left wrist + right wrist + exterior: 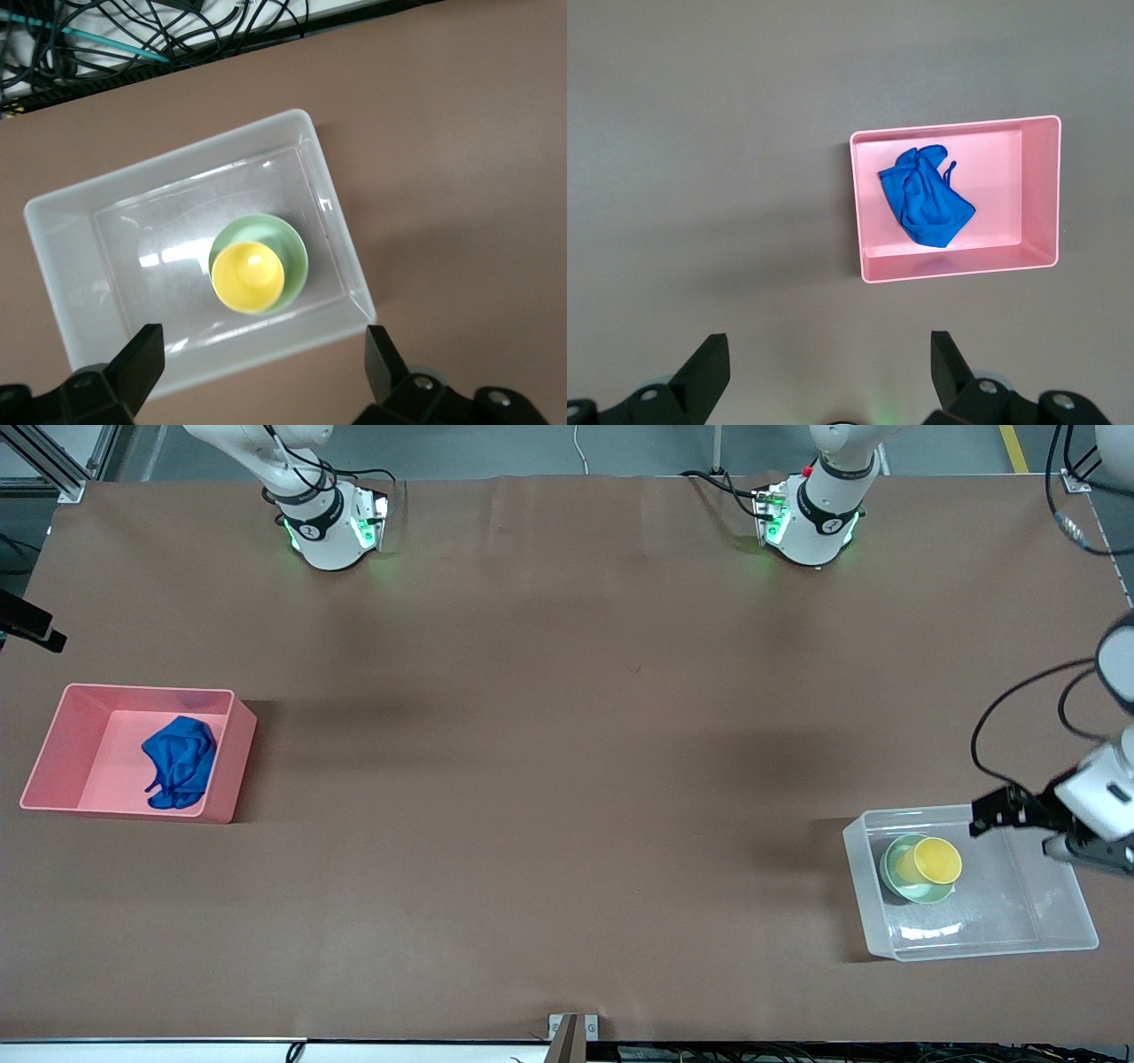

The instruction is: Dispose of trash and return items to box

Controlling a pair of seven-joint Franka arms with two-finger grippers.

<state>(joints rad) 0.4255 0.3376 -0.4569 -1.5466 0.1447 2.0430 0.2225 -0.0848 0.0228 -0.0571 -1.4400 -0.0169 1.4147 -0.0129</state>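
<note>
While the left gripper [260, 367] hangs wide open and empty over the clear tub [1054, 934], cup [936, 860] sits inside bowl [899, 881] in that tub. Right gripper [827, 367] spread open, empty, above bare desk [567, 779]. Rag [182, 762] lies in pink bin [71, 735].

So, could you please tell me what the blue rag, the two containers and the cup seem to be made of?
The blue rag looks like soft matte cloth: it lies crumpled in folds. The pink bin holding it seems opaque, smooth plastic. The clear tub looks like glossy see-through plastic, with glints. The yellow cup seems smooth plastic, though the material is less certain.
</note>
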